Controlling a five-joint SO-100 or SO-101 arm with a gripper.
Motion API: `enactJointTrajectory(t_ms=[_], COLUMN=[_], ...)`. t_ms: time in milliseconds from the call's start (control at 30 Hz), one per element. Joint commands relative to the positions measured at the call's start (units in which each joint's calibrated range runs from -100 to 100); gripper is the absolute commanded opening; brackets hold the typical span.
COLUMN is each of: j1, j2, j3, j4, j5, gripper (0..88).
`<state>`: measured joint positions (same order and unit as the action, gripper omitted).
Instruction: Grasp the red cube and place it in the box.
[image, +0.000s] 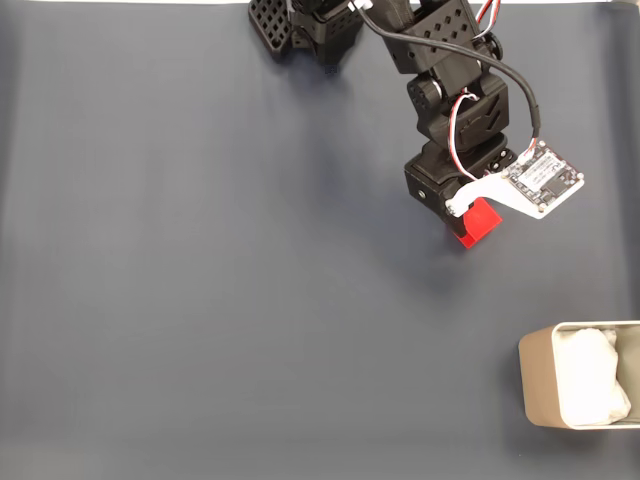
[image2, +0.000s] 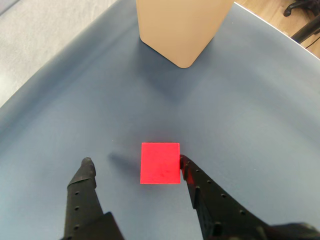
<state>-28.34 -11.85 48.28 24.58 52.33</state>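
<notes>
The red cube (image2: 160, 163) lies on the dark grey mat between my two black fingers in the wrist view. The right finger (image2: 192, 177) touches its right side, while the left finger (image2: 85, 172) stands well apart from it. My gripper (image2: 135, 167) is open around the cube. In the fixed view the cube (image: 480, 224) peeks out from under the arm's wrist and camera board, and the fingertips are hidden. The beige-grey box (image: 545, 385) with white lining sits at the lower right edge; in the wrist view the box (image2: 182, 27) stands ahead at the top.
The arm's black base (image: 310, 25) stands at the top of the mat. A white camera board (image: 540, 180) hangs off the wrist. The mat's curved edge and a wooden floor (image2: 280, 20) with chair wheels lie beyond the box in the wrist view.
</notes>
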Motion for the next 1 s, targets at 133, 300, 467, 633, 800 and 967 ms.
enactJointTrajectory(t_ms=[133, 300, 467, 633, 800, 967], j1=[-0.3, -0.1, -0.1, -0.1, -0.1, -0.1], j2=[-1.7, -1.8, -1.3, -0.6, 0.0, 0.5], j3=[-1.1, -1.1, -1.6, -1.7, -1.7, -1.7], j4=[-0.5, -0.8, -0.7, -0.7, -0.4, -0.4], j5=[0.0, 0.0, 0.4, 1.2, 1.6, 2.8], gripper=[36.4, 34.3, 27.3, 21.8, 19.7, 13.3])
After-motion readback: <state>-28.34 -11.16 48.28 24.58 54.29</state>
